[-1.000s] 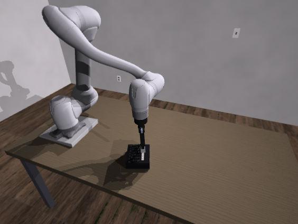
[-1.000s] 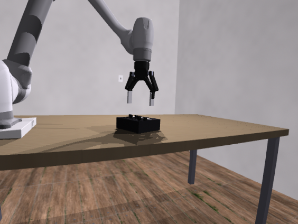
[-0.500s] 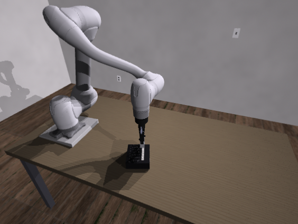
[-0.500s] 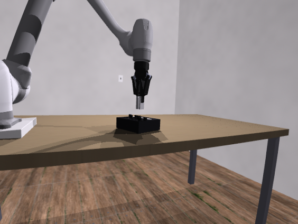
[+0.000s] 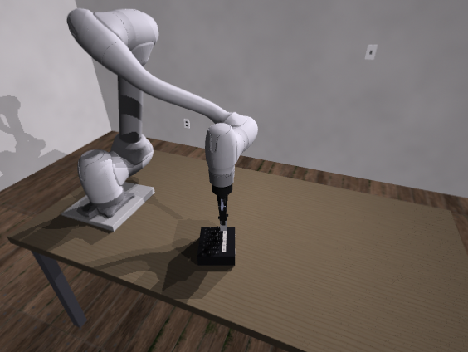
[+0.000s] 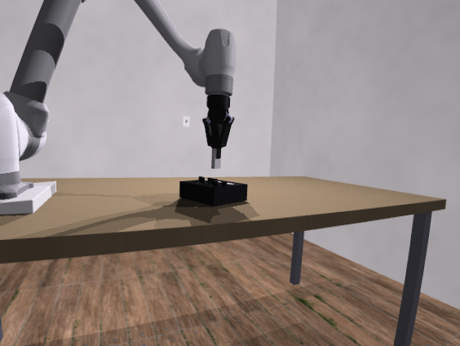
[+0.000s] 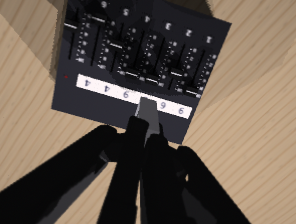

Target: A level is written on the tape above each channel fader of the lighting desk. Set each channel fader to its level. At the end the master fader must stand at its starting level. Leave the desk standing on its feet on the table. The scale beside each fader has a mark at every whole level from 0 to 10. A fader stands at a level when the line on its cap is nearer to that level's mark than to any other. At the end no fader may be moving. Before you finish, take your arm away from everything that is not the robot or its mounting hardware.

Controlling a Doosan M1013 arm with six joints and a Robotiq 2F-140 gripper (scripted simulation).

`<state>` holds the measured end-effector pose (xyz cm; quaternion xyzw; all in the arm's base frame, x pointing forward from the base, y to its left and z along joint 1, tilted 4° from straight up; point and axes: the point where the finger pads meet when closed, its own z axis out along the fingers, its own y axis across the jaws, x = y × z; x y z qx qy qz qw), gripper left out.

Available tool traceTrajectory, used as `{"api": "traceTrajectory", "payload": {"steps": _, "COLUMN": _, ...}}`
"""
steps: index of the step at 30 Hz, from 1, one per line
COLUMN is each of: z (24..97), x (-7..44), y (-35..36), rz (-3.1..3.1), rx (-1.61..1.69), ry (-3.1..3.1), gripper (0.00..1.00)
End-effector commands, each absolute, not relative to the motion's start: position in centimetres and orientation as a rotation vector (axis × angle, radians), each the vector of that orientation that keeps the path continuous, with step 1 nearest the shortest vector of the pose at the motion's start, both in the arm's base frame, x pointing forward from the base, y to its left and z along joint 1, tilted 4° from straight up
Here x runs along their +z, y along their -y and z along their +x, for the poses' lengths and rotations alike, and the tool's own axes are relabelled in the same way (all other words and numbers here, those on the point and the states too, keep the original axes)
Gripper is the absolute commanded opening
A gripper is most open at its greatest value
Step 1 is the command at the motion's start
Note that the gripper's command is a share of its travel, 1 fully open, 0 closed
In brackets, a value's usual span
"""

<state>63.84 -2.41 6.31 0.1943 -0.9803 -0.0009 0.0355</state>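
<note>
1. Here I am, my pincer (image 5: 223, 227) (image 6: 216, 166) (image 7: 144, 111) closed on nothing, tips pointing down, apart from the lighting desk (image 5: 216, 246) (image 6: 213, 193) (image 7: 117, 110), which sits on the table (image 5: 332, 257) (image 6: 326, 200) (image 7: 255, 110) below me.
2. Looking through the wrist view, I've got the channel faders from eleven to two o'clock of my tips; the master fader (image 7: 70, 25) lies towards ten. Mine is the only arm, so reaching is my job.
3. Now the lie of the desk: its tape (image 7: 90, 82) runs from between nine and ten to between three and four. The fader slots cross it, roughly half past twelve to half past six, with the tape end towards half past six.
4. My tips cover part of the tape, so one level is probably hidden; I'd judge the next push should follow a slot's line.

Your end effector (image 5: 223, 227) (image 6: 216, 167) (image 7: 144, 111) has shut: a second ago, you had its two fingertips spread well apart above the desk (image 5: 216, 258) (image 6: 196, 192) (image 7: 120, 111), and now they stand together with nothing between them. Most of that closing you had already made half a second ago. In your exterior view, the arm's wrist (image 5: 221, 154) (image 6: 220, 55) sits slightly lower than it did a second ago.
</note>
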Motion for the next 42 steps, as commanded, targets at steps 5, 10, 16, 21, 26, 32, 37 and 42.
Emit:
{"api": "traceTrajectory", "payload": {"steps": 5, "z": 63.8, "x": 6.3, "y": 2.4, "rz": 0.597, "rx": -0.003, "ry": 3.012, "gripper": 0.0}}
{"api": "traceTrajectory", "payload": {"steps": 10, "z": 63.8, "x": 6.3, "y": 2.4, "rz": 0.597, "rx": -0.003, "ry": 3.012, "gripper": 0.0}}
{"api": "traceTrajectory", "payload": {"steps": 16, "z": 63.8, "x": 6.2, "y": 2.4, "rz": 0.597, "rx": -0.003, "ry": 3.012, "gripper": 0.0}}
{"api": "traceTrajectory", "payload": {"steps": 21, "z": 63.8, "x": 6.0, "y": 2.4, "rz": 0.597, "rx": -0.003, "ry": 3.012, "gripper": 0.0}}
{"api": "traceTrajectory", "payload": {"steps": 26, "z": 63.8, "x": 5.7, "y": 2.4, "rz": 0.597, "rx": -0.003, "ry": 3.012, "gripper": 0.0}}
{"api": "traceTrajectory", "payload": {"steps": 32, "z": 63.8, "x": 5.3, "y": 2.4, "rz": 0.597, "rx": -0.003, "ry": 3.012, "gripper": 0.0}}
{"api": "traceTrajectory", "payload": {"steps": 37, "z": 63.8, "x": 5.1, "y": 2.4, "rz": 0.597, "rx": -0.003, "ry": 3.012, "gripper": 0.0}}
{"api": "traceTrajectory", "payload": {"steps": 42, "z": 63.7, "x": 4.7, "y": 2.4, "rz": 0.597, "rx": -0.003, "ry": 3.012, "gripper": 0.0}}
